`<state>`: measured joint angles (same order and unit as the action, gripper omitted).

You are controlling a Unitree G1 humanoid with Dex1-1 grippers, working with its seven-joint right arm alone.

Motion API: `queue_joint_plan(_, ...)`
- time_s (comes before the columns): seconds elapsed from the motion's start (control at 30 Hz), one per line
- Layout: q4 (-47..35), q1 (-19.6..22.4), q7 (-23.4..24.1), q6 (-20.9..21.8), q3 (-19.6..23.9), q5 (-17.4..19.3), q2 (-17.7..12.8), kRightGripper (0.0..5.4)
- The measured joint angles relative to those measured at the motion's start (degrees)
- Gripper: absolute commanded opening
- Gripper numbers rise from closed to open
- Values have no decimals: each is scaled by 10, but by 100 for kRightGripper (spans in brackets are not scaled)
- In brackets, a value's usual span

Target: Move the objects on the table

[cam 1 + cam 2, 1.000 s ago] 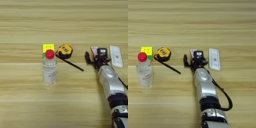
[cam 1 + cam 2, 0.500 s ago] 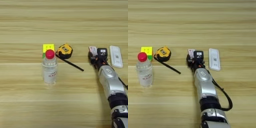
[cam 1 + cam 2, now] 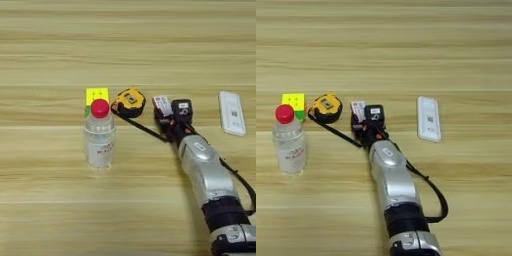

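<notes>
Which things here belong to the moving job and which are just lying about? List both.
Job:
small red-white box, at the right gripper
tape measure
puzzle cube
red-capped bottle
white bar
table

Lying about:
nothing else in view

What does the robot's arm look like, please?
The right arm has a rounded silver forearm shell, then a black band nearer the body. A black cable loops along its side. The gripper is black, with a small black block on top.
</notes>
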<state>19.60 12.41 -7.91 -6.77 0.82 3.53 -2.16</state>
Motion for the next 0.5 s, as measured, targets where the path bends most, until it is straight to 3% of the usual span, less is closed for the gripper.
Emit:
queue_joint_plan(0.13,4,1,0,4,-18,-9,16,209)
queue_joint_plan(0.4,16,7,0,14,-16,-13,16,209)
queue_joint_plan(0.5,21,7,2,22,-16,-16,16,248)
